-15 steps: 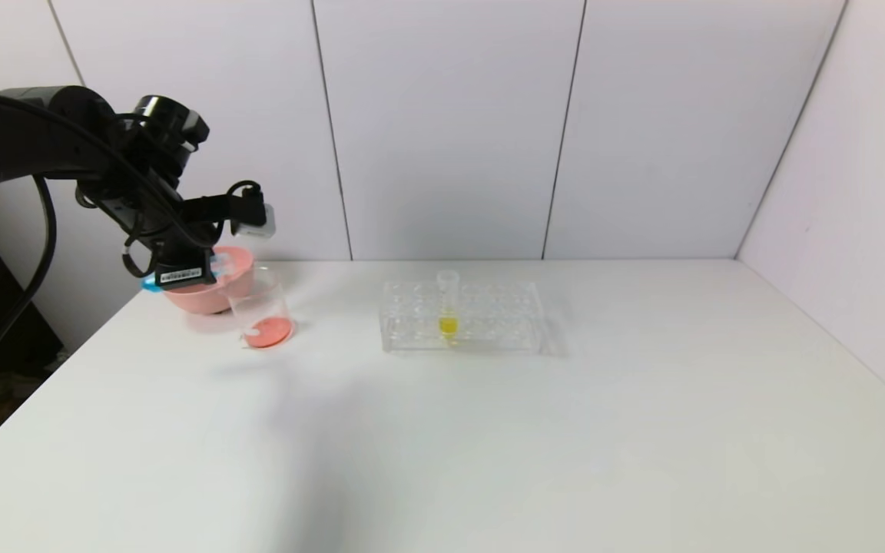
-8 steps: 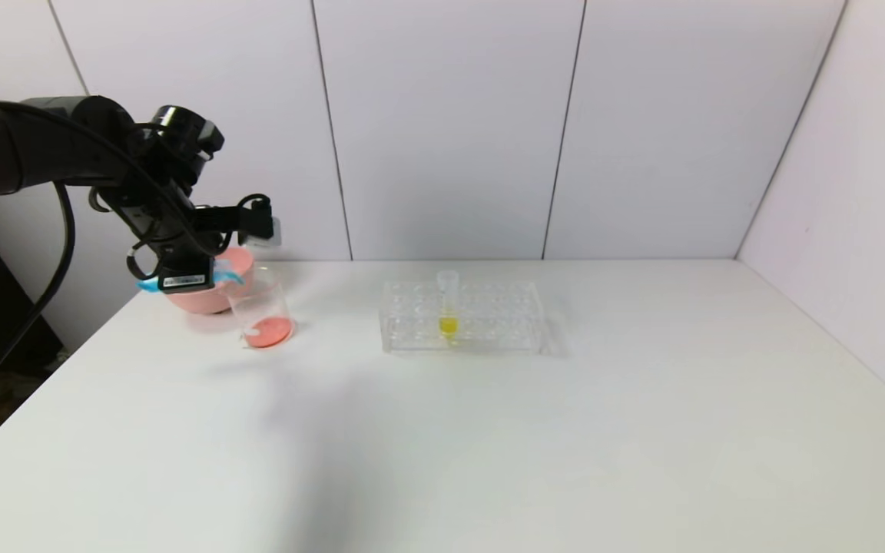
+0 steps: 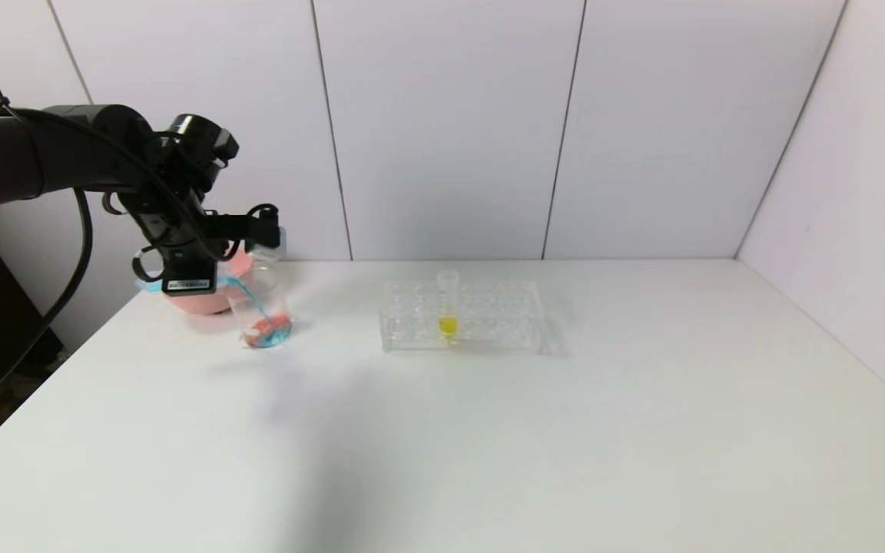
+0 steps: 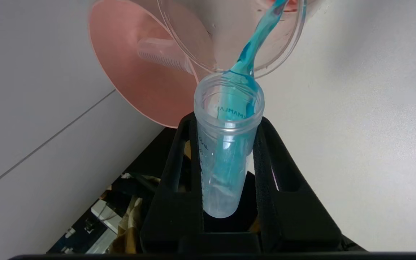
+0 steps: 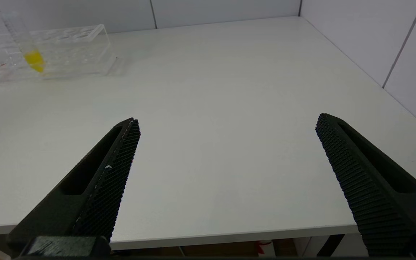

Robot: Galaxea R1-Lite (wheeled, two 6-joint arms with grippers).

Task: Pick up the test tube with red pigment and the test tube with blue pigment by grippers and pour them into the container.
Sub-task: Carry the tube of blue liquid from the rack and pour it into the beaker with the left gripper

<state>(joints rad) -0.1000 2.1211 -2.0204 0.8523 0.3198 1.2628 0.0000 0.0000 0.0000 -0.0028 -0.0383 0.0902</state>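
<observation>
The left gripper [image 4: 226,159], fingers clamped on the test tube with blue pigment [image 4: 226,151], tips it over the container [image 3: 260,311]. A drifting mouth would spill the stream onto the worktop [image 3: 488,430]. Right gripper [image 5: 226,124] idles, fingers apart.

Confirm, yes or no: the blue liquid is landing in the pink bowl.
No, the blue stream from the test tube runs into the clear beaker, beside the pink bowl.
</observation>
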